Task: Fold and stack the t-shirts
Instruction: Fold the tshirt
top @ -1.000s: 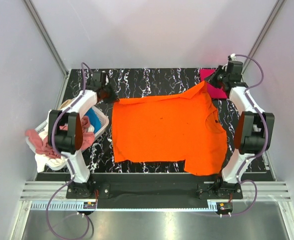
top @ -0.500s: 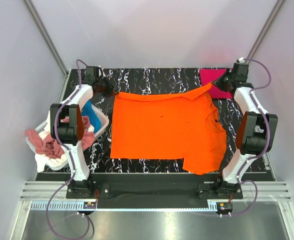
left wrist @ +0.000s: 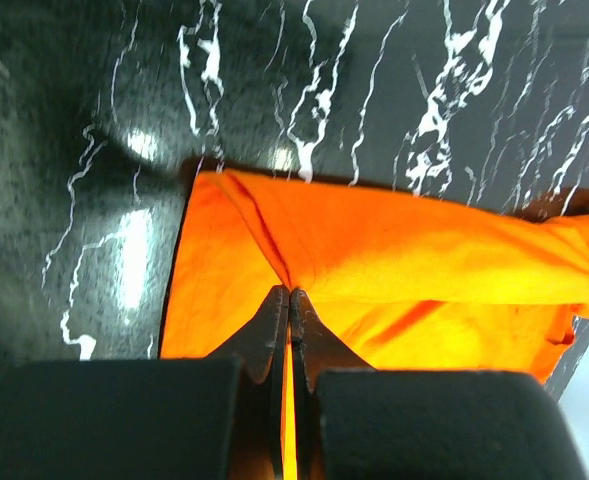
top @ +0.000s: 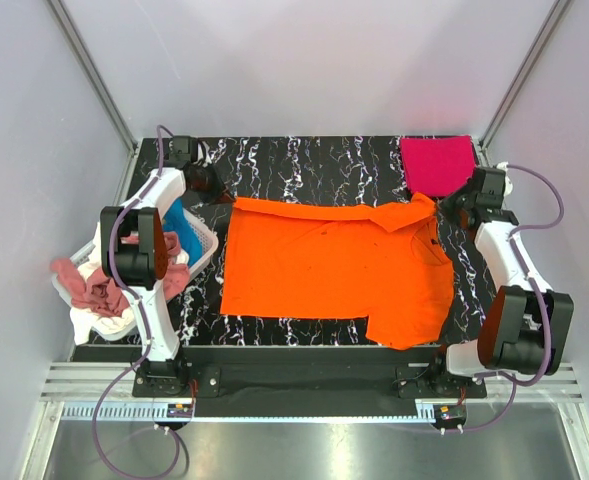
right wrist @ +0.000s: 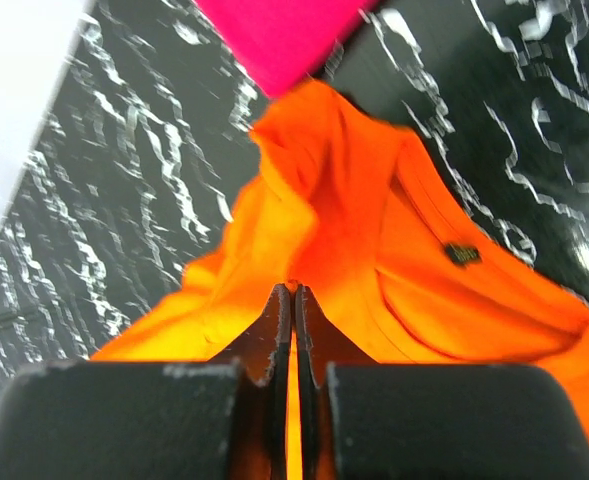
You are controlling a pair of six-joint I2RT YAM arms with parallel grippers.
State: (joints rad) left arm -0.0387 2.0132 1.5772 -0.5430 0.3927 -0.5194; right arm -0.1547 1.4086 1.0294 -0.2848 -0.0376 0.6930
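Note:
The bright orange t-shirt lies spread flat in the middle of the black marbled table. My left gripper is shut on its far left corner; in the left wrist view the jaws pinch a ridge of orange cloth. My right gripper is shut on its far right corner by the collar; in the right wrist view the jaws pinch orange cloth. A folded crimson-pink t-shirt lies at the far right corner and also shows in the right wrist view.
A white plastic basket hangs off the table's left edge. It holds a blue shirt, a dusty rose-red shirt and a white one. Grey walls close in the back and both sides.
My right gripper has swung from over the pink shirt out to the right and nearer, pulling the orange shirt's far right corner down. The pink shirt is now uncovered. The left gripper shifted slightly.

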